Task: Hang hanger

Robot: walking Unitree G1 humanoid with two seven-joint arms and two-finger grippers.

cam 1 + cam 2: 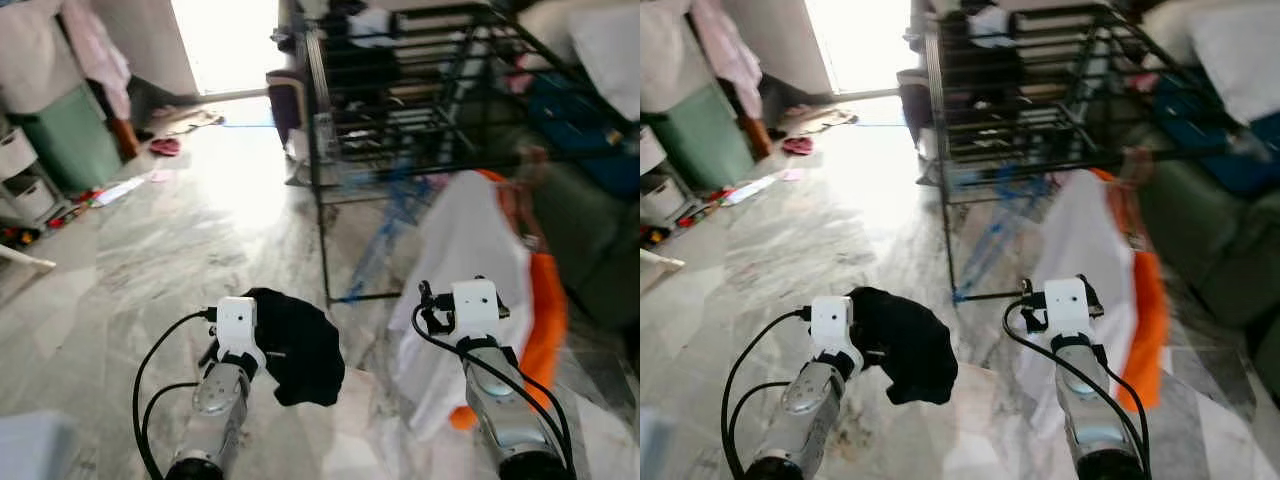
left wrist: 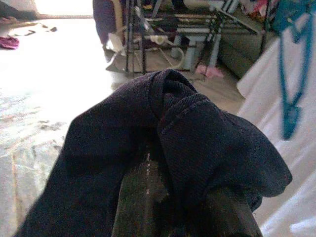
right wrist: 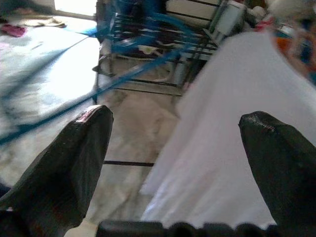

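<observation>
Dark cloth (image 2: 163, 148) is pinched in the left pincer (image 2: 187, 207); right pincer (image 3: 173, 148) spread wide.

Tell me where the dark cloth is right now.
The dark cloth is bunched in the left gripper, low and left of centre in the head views, above the marble floor, left of the white garment.

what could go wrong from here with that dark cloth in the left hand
The left hand holds the bunched black cloth draped over its fingers, so a loose fold may slip free. The open right hand is close to the white garment and blue plastic hangers, and might snag them beside the black metal drying rack.
</observation>
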